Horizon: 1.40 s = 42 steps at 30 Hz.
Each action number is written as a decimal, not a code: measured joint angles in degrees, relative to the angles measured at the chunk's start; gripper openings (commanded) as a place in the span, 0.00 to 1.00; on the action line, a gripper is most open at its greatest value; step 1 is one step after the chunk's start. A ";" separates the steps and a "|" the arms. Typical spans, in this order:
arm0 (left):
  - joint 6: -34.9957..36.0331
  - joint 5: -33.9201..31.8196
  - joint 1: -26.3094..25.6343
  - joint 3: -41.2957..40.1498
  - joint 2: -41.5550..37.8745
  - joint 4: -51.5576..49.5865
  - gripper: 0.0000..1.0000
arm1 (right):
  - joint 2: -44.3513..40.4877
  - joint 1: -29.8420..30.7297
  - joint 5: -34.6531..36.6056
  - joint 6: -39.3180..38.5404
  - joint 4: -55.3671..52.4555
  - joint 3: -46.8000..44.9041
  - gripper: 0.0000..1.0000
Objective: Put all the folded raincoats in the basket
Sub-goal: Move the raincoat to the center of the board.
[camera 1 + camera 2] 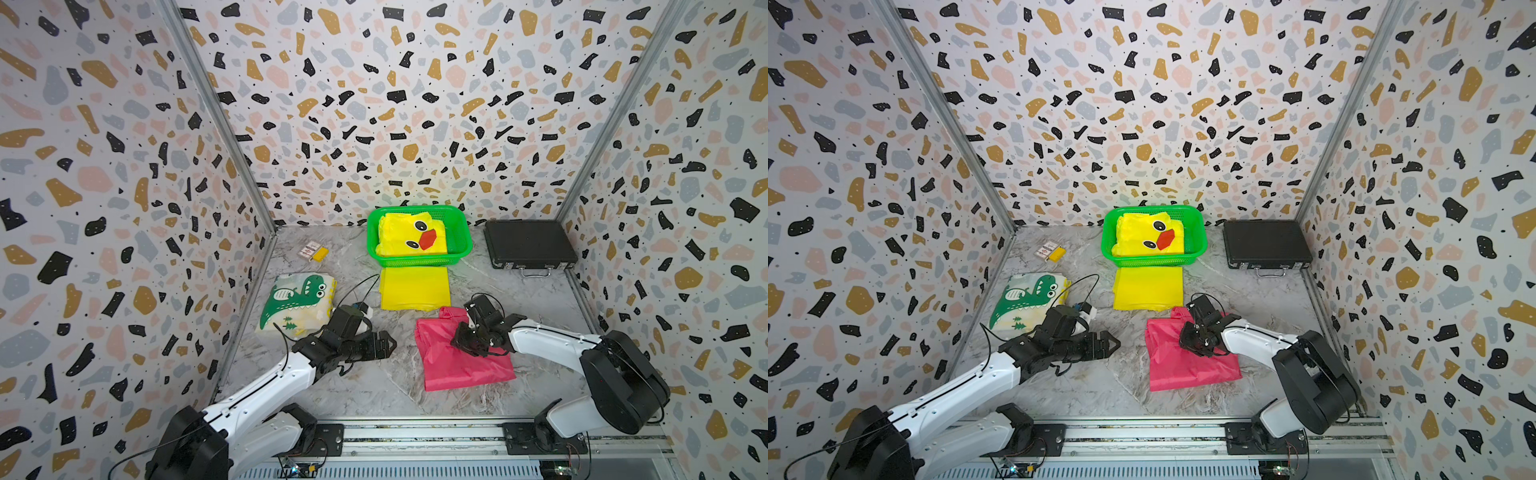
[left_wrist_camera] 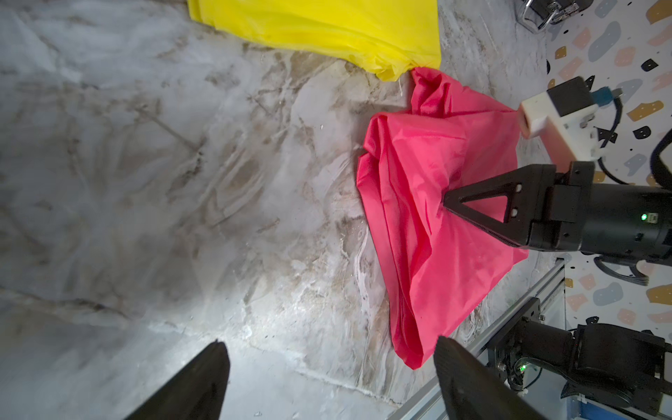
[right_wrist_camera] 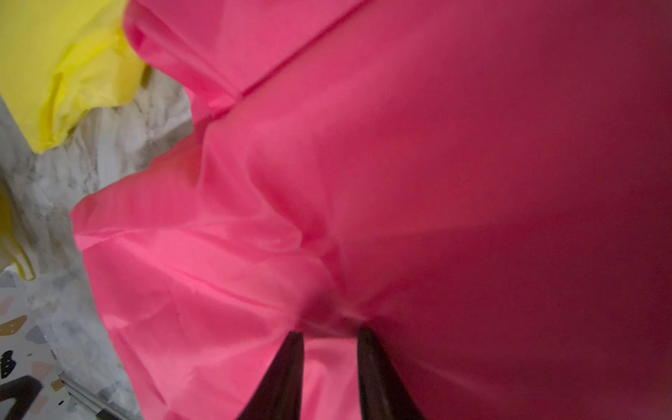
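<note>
Nearest the lens in the right wrist view is your right claw [image 3: 331, 336]. Its two dark fingers [image 3: 287, 367] stand close together, clamped on a fold of the pink raincoat [image 3: 400, 163], and the cloth puckers toward the tips. In the left wrist view the cloth rises like a tent to that claw's tip while its edges lie on the counter [image 2: 182, 182].

Your left claw [image 2: 329, 345] has its fingers spread wide with nothing between them. It sits low over bare counter, beside the pink raincoat and not touching it.

In both top views the pink raincoat lies toward the front of the counter, well apart from the basket [image 1: 419, 261] at the back wall. A plain yellow raincoat [image 1: 414, 289] lies flat between them, just in front of the basket, and the pink cloth's far corner reaches its near corner. A duck raincoat [image 1: 411, 235] is inside the basket.

A dinosaur raincoat [image 1: 297, 301] lies to the left, behind your left arm. A black briefcase [image 1: 528, 243] sits to the right of the basket.
</note>
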 measured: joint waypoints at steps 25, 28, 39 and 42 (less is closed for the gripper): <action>-5.66 3.80 -6.75 3.41 15.80 11.58 0.92 | -17.25 -25.46 10.64 -28.94 -35.06 8.70 0.73; -5.90 3.61 -9.03 4.57 18.27 12.33 0.92 | -15.23 -27.54 8.07 -31.10 -34.56 8.15 0.73; -5.57 3.58 -13.53 11.10 29.18 13.73 0.90 | -12.48 -28.17 0.76 -32.46 -28.81 2.36 0.73; -5.57 3.41 -14.14 11.17 30.25 13.84 0.90 | -12.46 -28.17 0.26 -32.46 -27.82 1.07 0.73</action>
